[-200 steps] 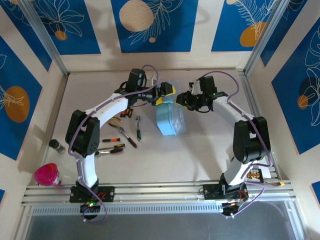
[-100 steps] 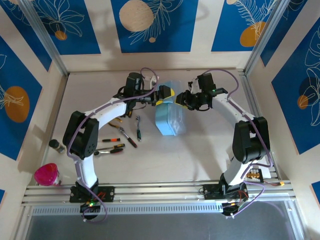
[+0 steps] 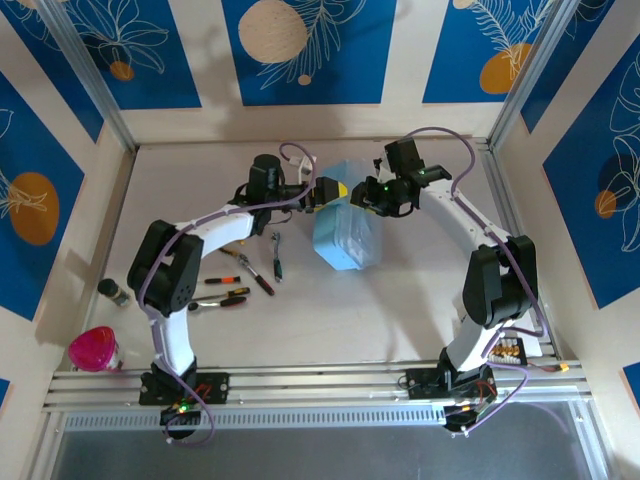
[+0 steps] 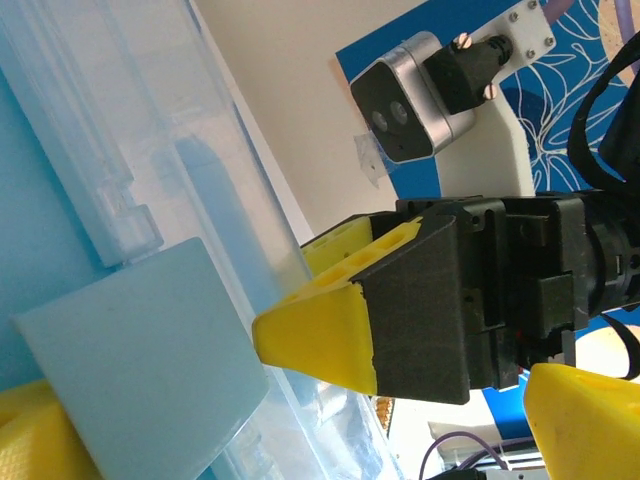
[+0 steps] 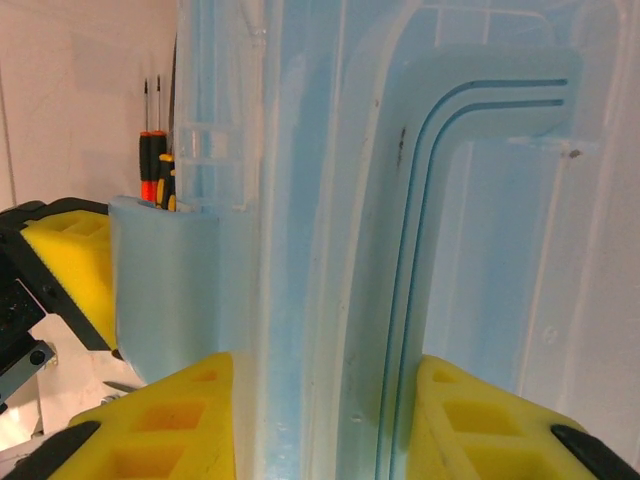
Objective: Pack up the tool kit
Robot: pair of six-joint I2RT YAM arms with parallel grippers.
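The tool kit's light-blue translucent case (image 3: pixel 345 240) lies mid-table, its far end between both grippers. My right gripper (image 3: pixel 366 193) is shut on the case's edge by the handle (image 5: pixel 440 200); its yellow fingers (image 5: pixel 180 420) press on both sides of the plastic. My left gripper (image 3: pixel 333 190) stands wide open at the case's far left corner, with the pale-blue latch tab (image 4: pixel 130 350) and the right gripper's yellow finger (image 4: pixel 320 340) between its fingers. Loose on the table left of the case are pliers (image 3: pixel 232 242), a wrench (image 3: pixel 277 253) and screwdrivers (image 3: pixel 228 298).
A pink cup (image 3: pixel 93 350) and a small dark bottle (image 3: pixel 113 291) stand at the near left. Wooden walls enclose the table on three sides. A metal rail (image 3: pixel 320 385) runs along the near edge by the arm bases.
The right gripper has risen a little. The case has shifted slightly right and back with the right gripper's hold. The left jaws stay wide.
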